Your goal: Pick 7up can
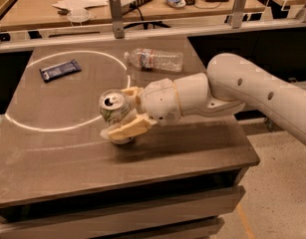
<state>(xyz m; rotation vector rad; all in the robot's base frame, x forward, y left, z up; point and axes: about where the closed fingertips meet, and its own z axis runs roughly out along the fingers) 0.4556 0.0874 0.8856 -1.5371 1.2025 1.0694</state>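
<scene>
The 7up can (114,112) is whitish-silver with green lettering and a silver pull-tab top. It is tilted toward the left, near the front middle of the table (68,163). My gripper (126,111) reaches in from the right and its two cream fingers are closed on the can's sides, one behind it and one in front (128,129). The can's base is at or just above the tabletop; I cannot tell which.
A clear plastic water bottle (154,59) lies on its side at the back of the table. A dark-blue snack bar wrapper (60,69) lies at the back left inside a white circle line. A desk with clutter and metal posts stands behind. The table's right edge drops to the floor.
</scene>
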